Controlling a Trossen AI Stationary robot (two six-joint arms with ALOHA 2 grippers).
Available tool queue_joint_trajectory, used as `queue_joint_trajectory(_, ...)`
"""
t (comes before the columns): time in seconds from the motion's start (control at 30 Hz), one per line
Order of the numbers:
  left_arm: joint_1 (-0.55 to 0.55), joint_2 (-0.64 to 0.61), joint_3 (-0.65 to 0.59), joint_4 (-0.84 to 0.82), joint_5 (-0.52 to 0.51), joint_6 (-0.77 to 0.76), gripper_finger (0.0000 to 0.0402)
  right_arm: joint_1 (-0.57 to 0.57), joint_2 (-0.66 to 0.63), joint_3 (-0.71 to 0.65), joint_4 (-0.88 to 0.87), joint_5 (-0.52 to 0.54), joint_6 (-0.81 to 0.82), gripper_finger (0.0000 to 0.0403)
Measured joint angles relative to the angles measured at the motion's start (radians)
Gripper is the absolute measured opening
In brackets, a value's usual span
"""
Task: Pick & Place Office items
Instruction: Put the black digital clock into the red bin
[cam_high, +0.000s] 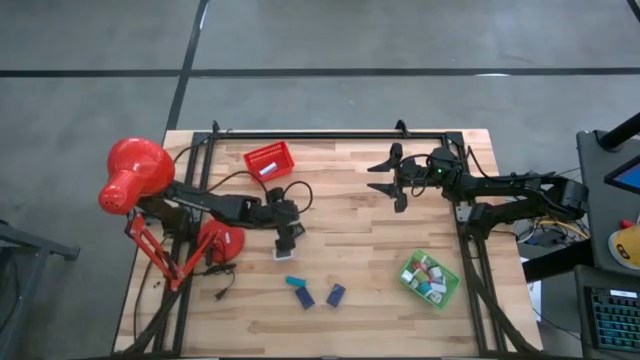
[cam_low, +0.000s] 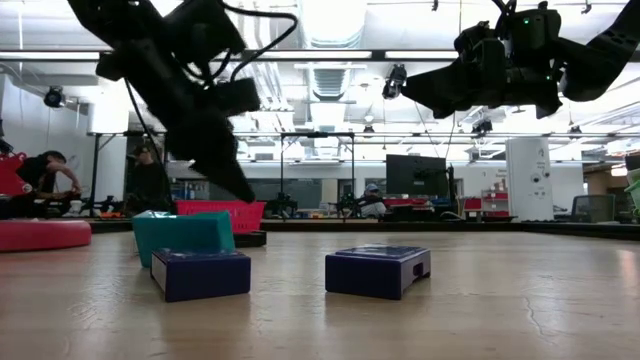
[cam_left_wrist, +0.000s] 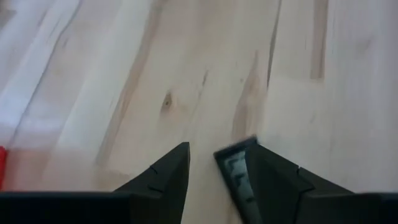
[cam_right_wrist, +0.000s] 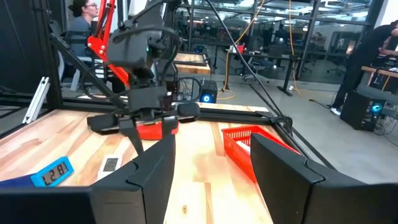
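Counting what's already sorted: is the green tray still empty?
No: in the high view the green tray near the table's right front corner already holds several small white, pink and green office items.

Bright, even overhead light; soft shadows; the left wrist view is blurred.

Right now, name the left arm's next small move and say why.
Probably shift the left gripper sideways over the black piece, then lower it. Its jaws stand apart with nothing between them, and the piece lies on the table just beside them rather than centred. The right gripper waits open, well away from the pieces.
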Motion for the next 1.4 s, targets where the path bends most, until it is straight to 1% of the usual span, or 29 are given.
queue_joint_trajectory(0.13, 0.000, -0.015, 0.017, 0.003, 0.000, -0.193, 0.0163, 0.000, 0.000, 0.000, 0.000, 0.000, 0.000, 0.0203)
queue_joint_trajectory(0.23, 0.000, -0.018, 0.016, -0.002, 0.019, -0.277, 0.0163, 0.000, 0.000, 0.000, 0.000, 0.000, 0.000, 0.0203)
queue_joint_trajectory(0.43, 0.001, -0.019, 0.013, -0.029, 0.165, -0.422, 0.0163, 0.000, 0.000, 0.000, 0.000, 0.000, 0.000, 0.0203)
queue_joint_trajectory(0.6, 0.003, -0.015, 0.008, -0.046, 0.171, -0.480, 0.0163, 0.000, 0.000, 0.000, 0.000, 0.000, 0.000, 0.0203)
queue_joint_trajectory(0.77, 0.003, -0.015, 0.008, -0.046, 0.179, -0.487, 0.0163, 0.000, 0.000, 0.000, 0.000, 0.000, 0.000, 0.0203)
queue_joint_trajectory(0.93, 0.003, -0.015, 0.000, -0.048, 0.154, -0.498, 0.0163, 0.000, 0.000, 0.000, 0.000, 0.000, 0.000, 0.0203)
queue_joint_trajectory(1.2, 0.005, -0.015, -0.072, -0.032, 0.147, -0.557, 0.0164, 0.000, 0.000, 0.000, 0.000, 0.000, 0.000, 0.0203)
queue_joint_trajectory(1.3, 0.005, -0.015, -0.076, -0.008, 0.140, -0.558, 0.0175, 0.000, 0.000, 0.000, 0.000, 0.000, 0.000, 0.0203)
queue_joint_trajectory(1.4, 0.005, -0.015, -0.076, 0.009, 0.136, -0.547, 0.0195, 0.000, 0.000, 0.000, 0.000, 0.000, 0.000, 0.0203)
